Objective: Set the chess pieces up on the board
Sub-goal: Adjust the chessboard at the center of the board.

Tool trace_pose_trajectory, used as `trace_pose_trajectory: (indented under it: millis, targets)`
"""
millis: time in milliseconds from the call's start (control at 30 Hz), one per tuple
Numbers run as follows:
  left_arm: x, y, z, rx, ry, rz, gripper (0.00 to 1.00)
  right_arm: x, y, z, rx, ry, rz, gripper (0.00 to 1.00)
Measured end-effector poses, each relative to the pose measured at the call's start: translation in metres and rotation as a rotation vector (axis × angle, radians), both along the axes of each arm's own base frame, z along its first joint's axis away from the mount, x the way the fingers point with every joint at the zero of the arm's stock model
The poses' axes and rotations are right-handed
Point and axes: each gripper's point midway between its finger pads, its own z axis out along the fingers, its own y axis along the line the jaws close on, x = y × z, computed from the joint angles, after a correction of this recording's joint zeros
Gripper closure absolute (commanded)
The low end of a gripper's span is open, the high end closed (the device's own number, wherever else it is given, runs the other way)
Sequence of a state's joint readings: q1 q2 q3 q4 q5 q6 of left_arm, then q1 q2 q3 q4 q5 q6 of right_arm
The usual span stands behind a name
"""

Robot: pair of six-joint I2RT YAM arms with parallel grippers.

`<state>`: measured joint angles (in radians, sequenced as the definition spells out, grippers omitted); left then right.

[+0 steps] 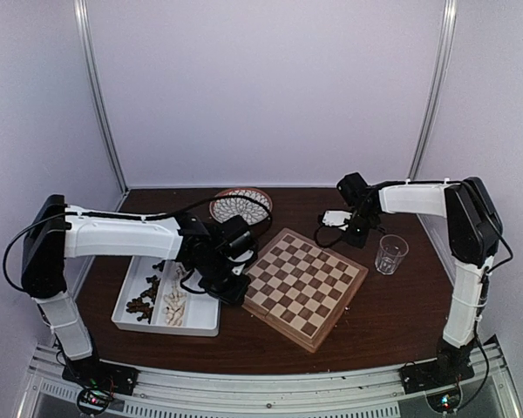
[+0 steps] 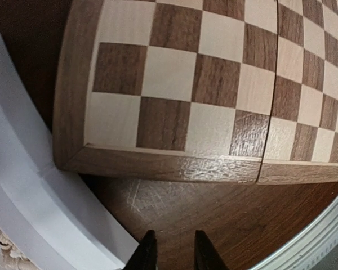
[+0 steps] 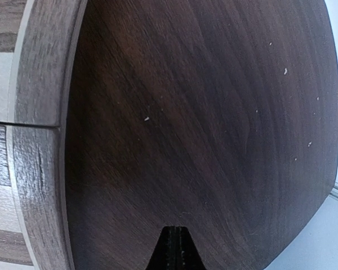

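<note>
Across mid-frame of the top view: dark wood counter point(image 1: 392, 322). Board point(image 1: 303, 286) at centre, turned diagonally. White tray point(image 1: 200, 327) at lower left, just beside the board's left corner. Patterned plate point(image 1: 241, 205) at upper centre. Left end effector point(image 2: 172, 254) over the counter near the board's corner, fingers narrowly apart. Right end effector point(image 3: 175, 247) beside the board's upper-right edge, fingers pressed together. Glass point(image 1: 390, 254) right of the board. Chess pieces point(image 1: 173, 306) in the tray: brown left compartment, cream right.

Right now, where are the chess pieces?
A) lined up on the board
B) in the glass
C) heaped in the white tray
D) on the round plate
C: the chess pieces lie piled in the white tray, and the board holds none.
</note>
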<state>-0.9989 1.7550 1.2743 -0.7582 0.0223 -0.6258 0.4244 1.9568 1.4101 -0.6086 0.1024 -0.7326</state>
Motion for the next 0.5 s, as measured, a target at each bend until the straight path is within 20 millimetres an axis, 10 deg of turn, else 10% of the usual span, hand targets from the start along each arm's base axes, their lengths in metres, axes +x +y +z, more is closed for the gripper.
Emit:
trace_pose_trajectory:
  millis: [500]
  targets:
    - [0.013, -0.009, -0.042, 0.158, 0.041, 0.041, 1.00, -0.013, -0.003, -0.014, 0.010, 0.070, 0.008, 0.99]
